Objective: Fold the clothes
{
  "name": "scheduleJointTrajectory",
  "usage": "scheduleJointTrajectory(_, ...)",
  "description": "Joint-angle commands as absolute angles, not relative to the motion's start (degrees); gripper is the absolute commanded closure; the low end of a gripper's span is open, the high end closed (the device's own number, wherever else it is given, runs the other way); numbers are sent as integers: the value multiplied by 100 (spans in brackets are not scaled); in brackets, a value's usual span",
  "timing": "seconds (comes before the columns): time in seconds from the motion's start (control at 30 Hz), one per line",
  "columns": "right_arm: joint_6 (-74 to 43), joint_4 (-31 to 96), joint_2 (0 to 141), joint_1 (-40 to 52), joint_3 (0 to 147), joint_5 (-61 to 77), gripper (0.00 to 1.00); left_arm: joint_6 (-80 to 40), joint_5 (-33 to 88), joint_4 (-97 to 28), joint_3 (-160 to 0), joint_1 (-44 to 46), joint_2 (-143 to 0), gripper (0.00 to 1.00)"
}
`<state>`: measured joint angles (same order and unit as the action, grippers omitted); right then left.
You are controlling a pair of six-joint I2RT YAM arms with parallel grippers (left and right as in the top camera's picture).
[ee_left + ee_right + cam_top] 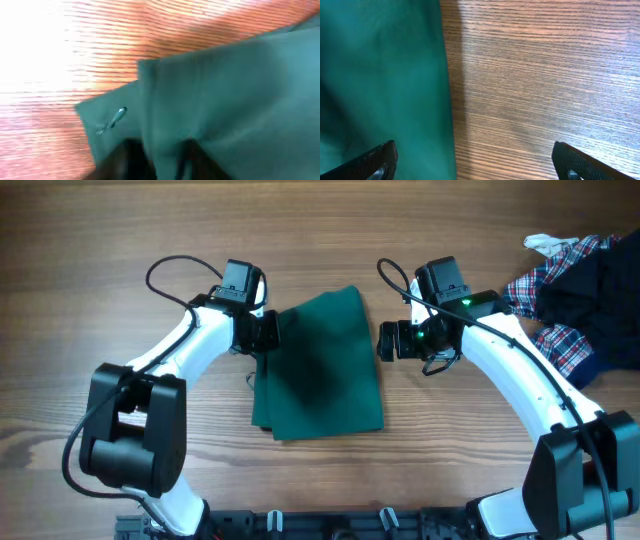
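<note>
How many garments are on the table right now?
3: green cloth at centre; plaid shirt and navy garment heaped at the right edge. The heap may hide more.

On wooden table (80, 240): dark green clothes (320, 365) lying folded; well right of them, plaid shirt (525, 290) and navy garment (605, 295) heaped

Left wrist view, wholly blurred: the left fingers (131, 161) are dark smears at the lower edge over the garment (225, 100); whether they pinch it cannot be told. A small pale mark (112, 120) on the garment's left flap is unidentifiable. Overhead: the left gripper (272, 332) has its tips hidden at the garment's left edge. Right of the garment, the plaid shirt (553, 347) and navy cloth (605, 290) are cut by the frame. Right wrist view: the right fingertips (375, 160) are cropped below.
</note>
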<state>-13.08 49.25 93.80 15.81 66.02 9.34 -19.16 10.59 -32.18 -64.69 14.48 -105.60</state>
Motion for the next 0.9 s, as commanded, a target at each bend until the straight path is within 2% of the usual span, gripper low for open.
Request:
scheduleJointTrajectory(0.0,-1199,4910,9343,1605,6565,895,0,-1857,617,-3234,-6539,1409,-10379,55)
scheduleJointTrajectory(0.17,-1197,4910,9343,1605,6565,895,0,-1844,14,-3234,-6539,1409,-10379,60)
scheduleJointTrajectory(0.27,-1199,4912,9343,1605,6565,895,0,-2067,-1175,-3352,-6539,1413,-10200,59)
scheduleJointTrajectory(0.37,-1197,4912,9343,1605,6565,895,0,-2141,-1337,-3614,-6539,1428,-9793,57)
scheduleJointTrajectory(0.47,-1140,4910,9343,1605,6565,899,0,-2141,-867,-3979,-6539,1702,-8814,42)
scheduleJointTrajectory(0.57,-1046,4803,9343,1605,6565,895,0,-2263,989,-4051,-6539,1914,-8420,34)
scheduleJointTrajectory(0.63,-1048,4681,9343,1605,6565,895,0,-2622,1109,-4416,-6528,1920,-8602,27)
scheduleJointTrajectory(0.67,-1046,4661,9343,1605,6565,895,0,-2626,1118,-4670,-6501,1868,-8803,19)
scheduleJointTrajectory(0.77,-893,4724,9343,1605,6565,893,0,-2569,1181,-5196,-6477,1745,-9351,14)
scheduleJointTrajectory(0.87,-895,4740,9343,1605,6565,895,0,-2401,1396,-5218,-6471,1653,-9839,9)
